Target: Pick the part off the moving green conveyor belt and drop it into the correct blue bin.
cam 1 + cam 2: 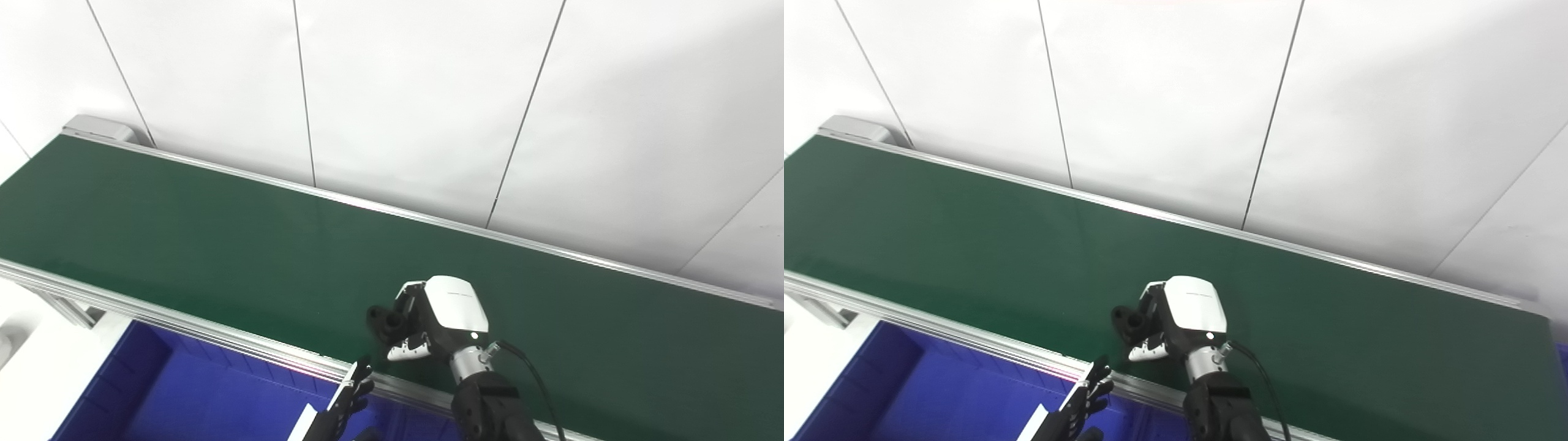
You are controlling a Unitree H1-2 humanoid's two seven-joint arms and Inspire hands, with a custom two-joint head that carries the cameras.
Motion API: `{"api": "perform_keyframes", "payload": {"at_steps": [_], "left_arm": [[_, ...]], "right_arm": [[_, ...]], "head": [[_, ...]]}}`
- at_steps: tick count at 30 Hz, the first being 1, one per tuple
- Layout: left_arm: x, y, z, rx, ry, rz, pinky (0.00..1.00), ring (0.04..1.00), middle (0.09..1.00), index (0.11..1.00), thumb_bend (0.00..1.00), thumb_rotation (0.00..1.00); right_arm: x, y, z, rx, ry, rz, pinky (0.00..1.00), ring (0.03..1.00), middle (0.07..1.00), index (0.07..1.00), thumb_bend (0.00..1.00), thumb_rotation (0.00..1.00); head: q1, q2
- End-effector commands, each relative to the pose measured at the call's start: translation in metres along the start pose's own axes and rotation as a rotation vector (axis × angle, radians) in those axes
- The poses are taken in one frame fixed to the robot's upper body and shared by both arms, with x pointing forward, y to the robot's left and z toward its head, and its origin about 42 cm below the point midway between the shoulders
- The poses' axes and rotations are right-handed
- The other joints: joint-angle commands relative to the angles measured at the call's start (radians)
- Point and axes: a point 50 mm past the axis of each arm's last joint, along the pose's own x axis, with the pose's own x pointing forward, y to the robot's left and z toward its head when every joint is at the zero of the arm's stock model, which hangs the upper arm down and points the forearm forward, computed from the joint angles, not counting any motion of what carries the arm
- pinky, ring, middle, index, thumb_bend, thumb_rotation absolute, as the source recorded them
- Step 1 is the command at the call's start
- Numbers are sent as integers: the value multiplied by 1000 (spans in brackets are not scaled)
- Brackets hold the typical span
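Observation:
My right hand (438, 318) is over the near part of the green conveyor belt (214, 245), its fingers closed around a small black part (384, 321) that it holds just above the belt; it also shows in the right eye view (1176, 315) with the part (1127, 320). My left hand (349, 398) comes up at the bottom edge, over the blue bin (184, 398), its fingers straight and apart, holding nothing.
The belt's near aluminium rail (184, 324) runs between the belt and the bin. A white panelled wall (429, 92) stands behind the belt. A white surface (37, 367) lies left of the bin.

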Motion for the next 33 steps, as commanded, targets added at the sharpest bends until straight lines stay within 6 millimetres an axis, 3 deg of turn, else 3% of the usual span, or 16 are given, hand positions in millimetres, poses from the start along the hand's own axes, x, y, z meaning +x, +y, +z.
{"api": "perform_keyframes", "payload": {"at_steps": [1,7,12,20,24,25,28,30,33], "left_arm": [[-3,-1,8,-12,-24,8,907,937,988,1000,742,921],[-4,1,10,-12,-21,2,905,934,990,1000,720,909],[-4,1,10,-14,-12,-4,905,938,993,1000,716,917],[-4,0,9,-24,-9,-3,910,937,994,1000,731,932],[-4,1,8,-28,-5,0,928,941,999,1000,729,956],[-4,2,8,-29,-4,0,933,942,1000,1000,731,966],[-4,5,8,-29,-5,1,951,950,1000,1000,745,988],[-4,7,8,-27,-7,1,965,957,1000,1000,752,999],[-4,12,9,-24,-9,-2,976,962,1000,1000,754,1000]], "right_arm": [[-13,37,-25,-41,113,159,188,255,406,513,521,0],[-16,43,-34,-64,152,186,207,285,409,520,520,0],[-17,45,-35,-66,157,179,233,354,454,549,510,0],[-22,43,-31,-20,156,152,219,362,454,547,509,0],[-27,33,-28,26,126,64,195,365,444,542,510,0],[-29,28,-27,34,118,42,171,273,412,520,516,0],[-35,13,-22,55,98,-14,153,211,390,508,517,0],[-40,2,-19,68,83,-45,159,221,459,485,525,0],[-50,-16,-15,89,65,-99,180,249,470,485,525,0]], "head": [[-1,1],[-7,7],[-7,8],[-23,13],[-58,21],[-72,23],[-115,33],[-130,36],[-167,46]]}}
